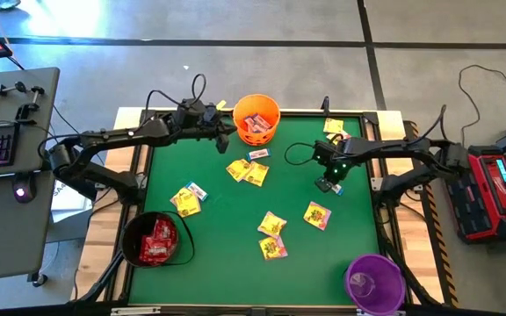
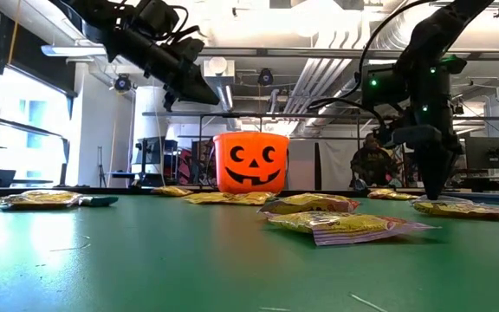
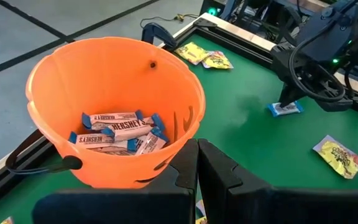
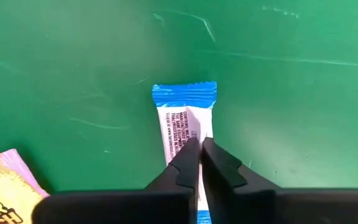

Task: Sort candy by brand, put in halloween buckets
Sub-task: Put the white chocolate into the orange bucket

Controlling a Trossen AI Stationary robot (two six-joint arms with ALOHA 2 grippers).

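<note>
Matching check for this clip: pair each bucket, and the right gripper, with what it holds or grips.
1. orange bucket
2. black bucket
3. purple bucket
4. right gripper

a. red packets
b. no candy visible
c. white-and-blue bars
d. jaws shut on a white-and-blue bar on the mat

Pairs: 1-c, 2-a, 3-b, 4-d

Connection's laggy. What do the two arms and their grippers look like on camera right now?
Both are dark, near-black jointed arms with loose black cables looping over them. The right arm shows small green indicator lights near its wrist. The left gripper and right gripper each have two black, wedge-shaped fingers tapering to narrow tips.
</note>
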